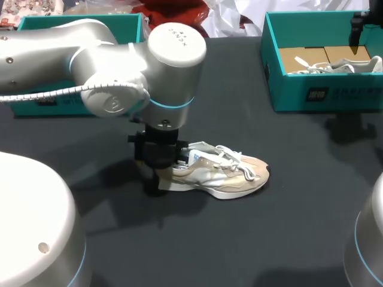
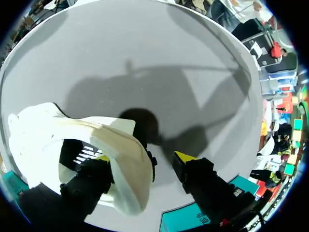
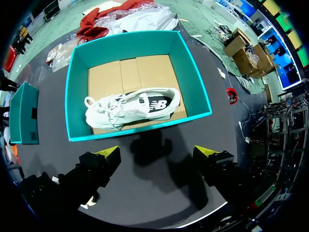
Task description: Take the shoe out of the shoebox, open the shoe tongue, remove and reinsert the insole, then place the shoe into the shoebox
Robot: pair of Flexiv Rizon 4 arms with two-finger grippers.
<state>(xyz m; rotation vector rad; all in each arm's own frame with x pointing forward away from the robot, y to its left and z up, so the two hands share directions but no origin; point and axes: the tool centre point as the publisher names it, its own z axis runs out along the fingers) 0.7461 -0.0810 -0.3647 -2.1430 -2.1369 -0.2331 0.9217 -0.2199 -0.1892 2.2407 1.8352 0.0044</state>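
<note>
A beige and white sneaker (image 1: 224, 176) sits upright on its sole near the middle of the black table (image 1: 269, 239), toe toward the right edge and laces loose over the tongue. The left arm comes in from the left edge and its left gripper (image 1: 160, 160) is down at the sneaker's heel. In the left wrist view, the left gripper (image 2: 143, 158) is spread: one yellow fingertip (image 2: 101, 157) sits inside the heel opening against the pale heel wall (image 2: 128, 179), while the other fingertip (image 2: 185, 157) stands outside, apart from the shoe, so nothing is grasped. At the far right corner stands an open teal shoebox (image 1: 323, 95) lined with cardboard, holding a white sneaker (image 1: 335, 64) on its sole. The right gripper (image 1: 358, 27) hangs over that box; in the right wrist view, the right gripper (image 3: 158, 153) is wide apart and holds nothing, above bare table just short of the shoebox (image 3: 140, 130) wall. A second teal box (image 1: 36, 24) rests at the far left corner.
</note>
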